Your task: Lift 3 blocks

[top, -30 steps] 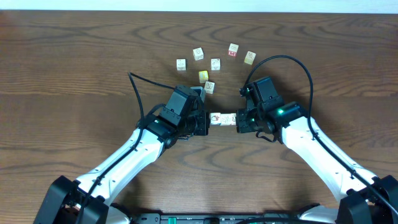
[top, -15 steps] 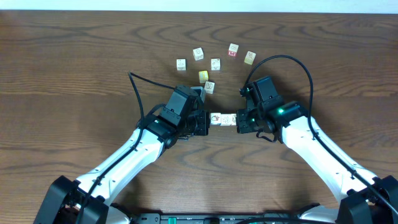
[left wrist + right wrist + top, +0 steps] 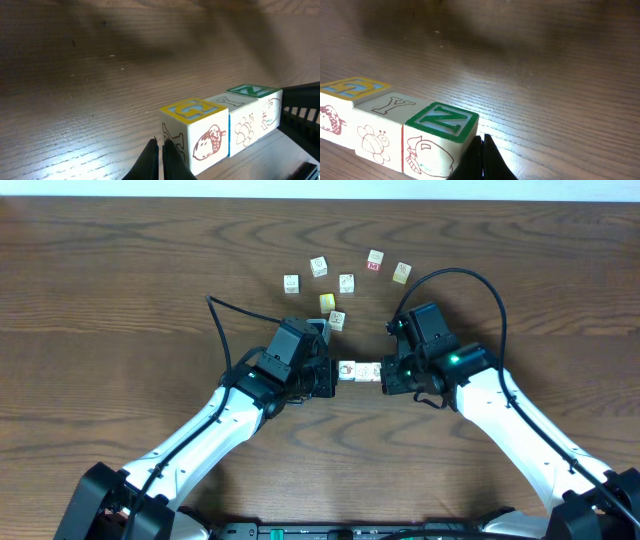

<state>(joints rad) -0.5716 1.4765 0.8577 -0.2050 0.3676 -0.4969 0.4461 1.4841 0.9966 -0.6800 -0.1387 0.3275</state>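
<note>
Table (image 3: 120,300); left gripper (image 3: 333,372), blocks (image 3: 358,370), right gripper (image 3: 383,373)

The desk (image 3: 75,75) is dark brown wood with wavy grain. Right against the black left hand (image 3: 160,150), the G block (image 3: 197,135) is pale wood with a yellow-framed top, a yellow letter on blue, a brown-and-red acorn drawing and a blue edge. Next along, the Y block (image 3: 242,125) has a plain pale top with an outlined letter and a brown bee on its side. Against the black right hand (image 3: 482,145), the N block (image 3: 440,132) has a green-framed top with a green letter. Its side drawing is red-outlined with blue-green touches, perhaps a bird. Beyond both hands lies a yellow cube (image 3: 327,301).
</note>
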